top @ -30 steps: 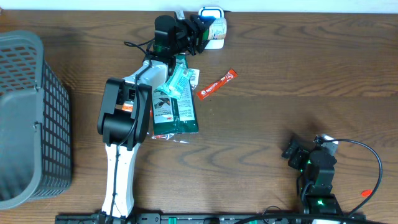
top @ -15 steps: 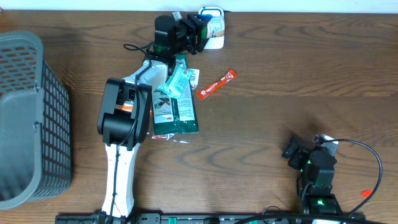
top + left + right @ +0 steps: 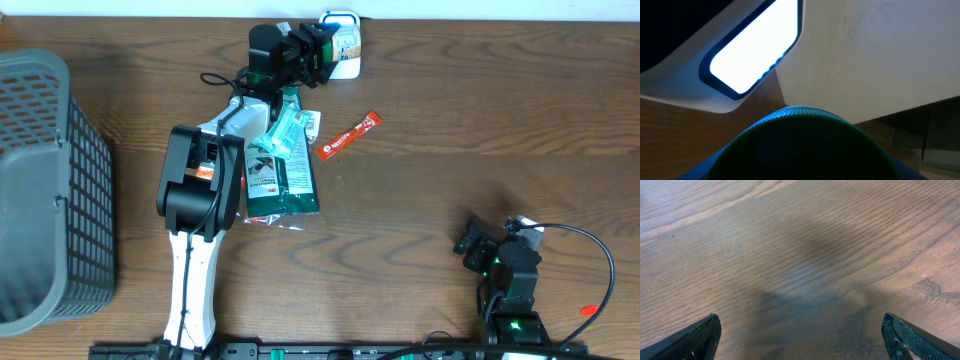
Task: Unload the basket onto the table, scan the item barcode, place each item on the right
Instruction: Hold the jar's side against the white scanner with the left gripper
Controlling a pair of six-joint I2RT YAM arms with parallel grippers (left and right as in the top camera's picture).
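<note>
My left gripper [image 3: 322,50] is stretched to the table's back edge, shut on the item [image 3: 347,45], a small round container with a pale label. It holds it up against the white scanner [image 3: 338,18] with a blue rim. In the left wrist view the item [image 3: 800,145] is a dark, ribbed round shape that fills the bottom and hides the fingers. Just above it glows the scanner's bright window [image 3: 752,50]. No barcode shows. My right gripper [image 3: 475,245] rests near the front right, open over bare wood [image 3: 805,340].
Green packets [image 3: 280,170] lie beside the left arm, and a red stick sachet [image 3: 350,134] lies to their right. A grey mesh basket [image 3: 50,190] stands at the left edge. A cable [image 3: 590,260] loops by the right arm.
The left gripper and its item have turned slightly in place. The right arm has not moved.
</note>
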